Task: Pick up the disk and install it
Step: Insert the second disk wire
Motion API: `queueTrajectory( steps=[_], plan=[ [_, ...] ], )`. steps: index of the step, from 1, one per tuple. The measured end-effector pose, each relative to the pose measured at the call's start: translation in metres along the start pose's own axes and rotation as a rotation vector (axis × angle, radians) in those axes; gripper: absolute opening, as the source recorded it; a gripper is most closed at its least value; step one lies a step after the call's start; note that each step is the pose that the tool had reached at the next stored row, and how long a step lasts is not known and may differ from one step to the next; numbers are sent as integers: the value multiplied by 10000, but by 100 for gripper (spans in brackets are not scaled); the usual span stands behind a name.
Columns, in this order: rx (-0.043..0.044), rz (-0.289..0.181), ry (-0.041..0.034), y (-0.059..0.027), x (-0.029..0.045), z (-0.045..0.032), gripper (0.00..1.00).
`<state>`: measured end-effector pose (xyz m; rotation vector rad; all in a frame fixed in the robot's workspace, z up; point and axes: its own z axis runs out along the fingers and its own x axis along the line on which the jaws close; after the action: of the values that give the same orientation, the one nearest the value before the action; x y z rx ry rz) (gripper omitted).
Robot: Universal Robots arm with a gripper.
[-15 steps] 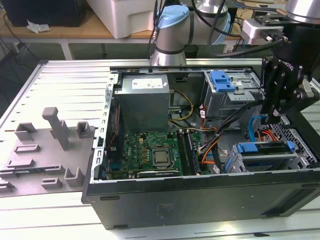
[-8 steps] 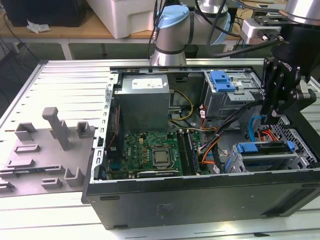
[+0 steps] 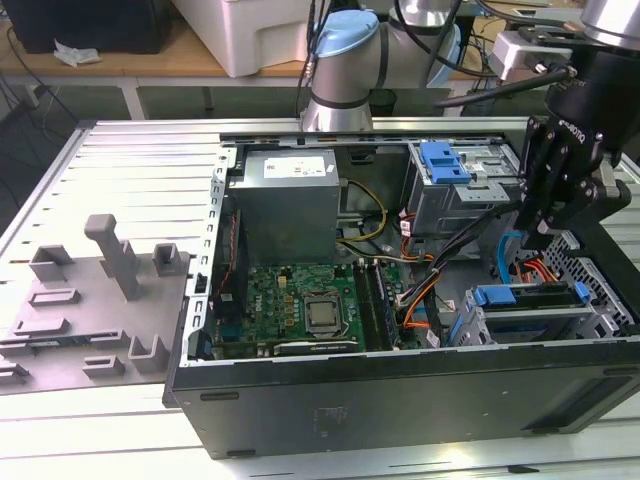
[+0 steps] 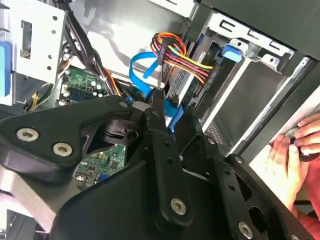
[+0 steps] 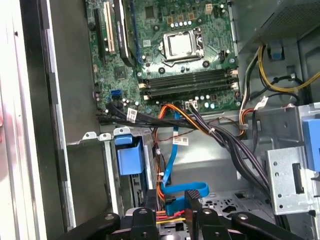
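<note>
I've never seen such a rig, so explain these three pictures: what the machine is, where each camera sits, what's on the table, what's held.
The machine is a robot arm ending in a black pincer. The exterior view comes from a camera off the arm. Both wrist views come from cameras riding on the arm, looking past the pincer. On the slatted metal table lies an open computer case, with a grey moulded tray at the exterior view's left. The pincer hangs over the case's drive bays, open and holding nothing. Below it a silver drive with a blue bracket, apparently the disk, sits in a bay. In the second wrist view a person's hand is at the case's edge.
</note>
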<state>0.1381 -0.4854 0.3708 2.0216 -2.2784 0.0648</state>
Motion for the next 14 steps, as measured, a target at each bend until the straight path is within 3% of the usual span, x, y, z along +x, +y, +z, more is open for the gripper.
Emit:
queueTrajectory(
  steps=[5,10,14],
  plan=[
    [73,-726,47,4,-27,4,36],
    [82,-665,88,6,-26,4,36],
    [41,-260,72,7,-27,6,36]
  ],
)
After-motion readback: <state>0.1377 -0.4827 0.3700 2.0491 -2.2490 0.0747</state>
